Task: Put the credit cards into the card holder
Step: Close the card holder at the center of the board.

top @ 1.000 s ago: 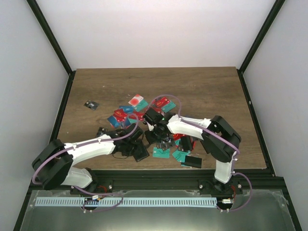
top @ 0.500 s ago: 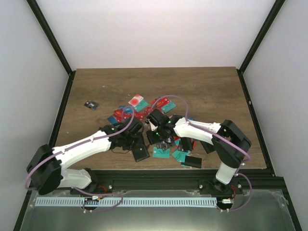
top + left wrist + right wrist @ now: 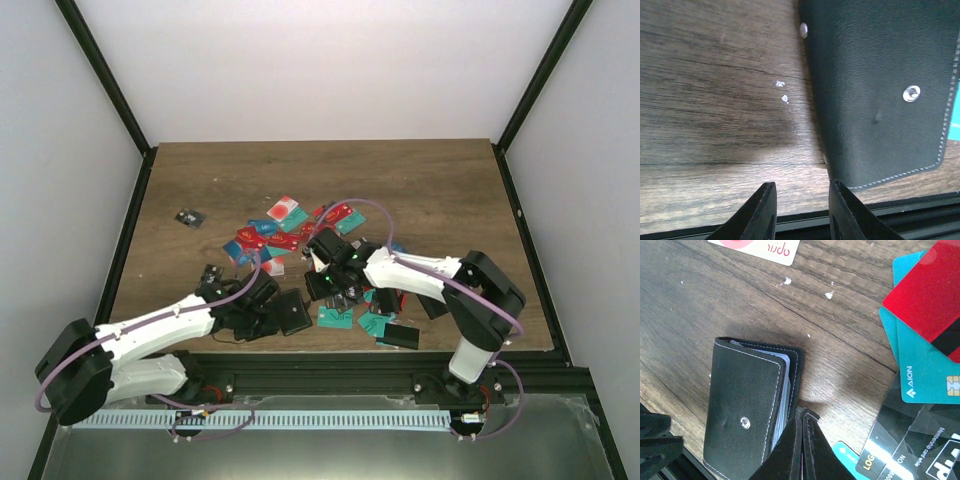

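Presently listed, for the step in hand: getting the holder open so that cards can go in.

1. Holder [image 3: 293,312]: black, folded shut, lying flat on the tabletop [image 3: 420,180] near its front edge, between the two arm ends. The stud [image 3: 744,423] faces up. Pale sleeve edges show along the open side; whether any card sits inside cannot be told.
2. Cards [image 3: 285,212]: a loose scatter behind and to the right of the holder, many overlapping. A teal card [image 3: 922,365] lies partly under a red card [image 3: 935,295]. No card is in either jaws.
3. Left jaws: parted and empty, low over bare wood just beside the holder's near corner, not touching it.
4. Right jaws: clenched on nothing, with the tips at the holder's open side. Contact cannot be confirmed.

Handling notes, as judgement:
- One arm should probably pin the lower leaf while the other lifts the flap from the open side; otherwise the light holder is likely to slide on the wood.
- A closed tip used as a wedge may suit the thin gap better than a pinch.
- Choose an uncovered card first, since flat, overlapped cards are hard to lift.
- Enter the pocket with the short edge first, square to the slot.
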Available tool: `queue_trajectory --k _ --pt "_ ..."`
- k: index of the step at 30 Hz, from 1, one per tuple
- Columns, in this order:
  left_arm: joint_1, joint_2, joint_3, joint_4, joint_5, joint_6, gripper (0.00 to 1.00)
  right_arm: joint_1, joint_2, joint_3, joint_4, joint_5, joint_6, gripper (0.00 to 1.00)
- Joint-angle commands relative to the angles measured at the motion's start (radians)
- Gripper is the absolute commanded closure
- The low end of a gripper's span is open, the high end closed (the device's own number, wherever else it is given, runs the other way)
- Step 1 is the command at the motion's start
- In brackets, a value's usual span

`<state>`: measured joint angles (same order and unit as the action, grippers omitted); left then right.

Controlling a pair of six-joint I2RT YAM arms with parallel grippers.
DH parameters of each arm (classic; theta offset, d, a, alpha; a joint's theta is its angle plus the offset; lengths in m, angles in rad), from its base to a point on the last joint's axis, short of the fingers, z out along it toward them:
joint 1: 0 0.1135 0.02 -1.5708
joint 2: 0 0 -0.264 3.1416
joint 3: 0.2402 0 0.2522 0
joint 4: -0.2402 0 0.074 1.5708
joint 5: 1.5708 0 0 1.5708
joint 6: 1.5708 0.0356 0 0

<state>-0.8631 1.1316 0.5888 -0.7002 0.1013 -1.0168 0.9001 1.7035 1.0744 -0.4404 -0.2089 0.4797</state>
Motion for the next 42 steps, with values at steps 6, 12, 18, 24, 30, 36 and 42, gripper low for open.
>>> queue_trajectory --k 6,12,18,24,30,36,42 --pt "0.002 0.126 -0.023 0.193 0.047 -0.003 0.65 0.006 -0.050 -0.032 0.033 0.000 0.013 0.99" --pt "0.002 0.201 -0.010 0.231 0.047 0.022 0.66 0.006 -0.071 -0.049 0.044 -0.007 0.015 0.99" --pt "0.001 0.226 -0.006 0.253 0.044 0.027 0.69 0.006 -0.081 -0.063 0.055 -0.020 0.022 0.99" --pt "0.002 0.247 0.004 0.263 0.043 0.032 0.71 0.006 -0.087 -0.069 0.062 -0.029 0.020 0.99" --pt "0.002 0.288 0.050 0.255 0.038 0.043 0.60 0.008 -0.088 -0.083 0.072 -0.038 0.017 0.99" --pt "0.001 0.304 0.095 0.220 0.010 0.044 0.48 0.008 -0.090 -0.092 0.071 -0.030 0.013 0.99" --pt "0.002 0.280 0.106 0.225 0.010 0.028 0.37 0.008 -0.089 -0.099 0.073 -0.027 0.012 0.99"
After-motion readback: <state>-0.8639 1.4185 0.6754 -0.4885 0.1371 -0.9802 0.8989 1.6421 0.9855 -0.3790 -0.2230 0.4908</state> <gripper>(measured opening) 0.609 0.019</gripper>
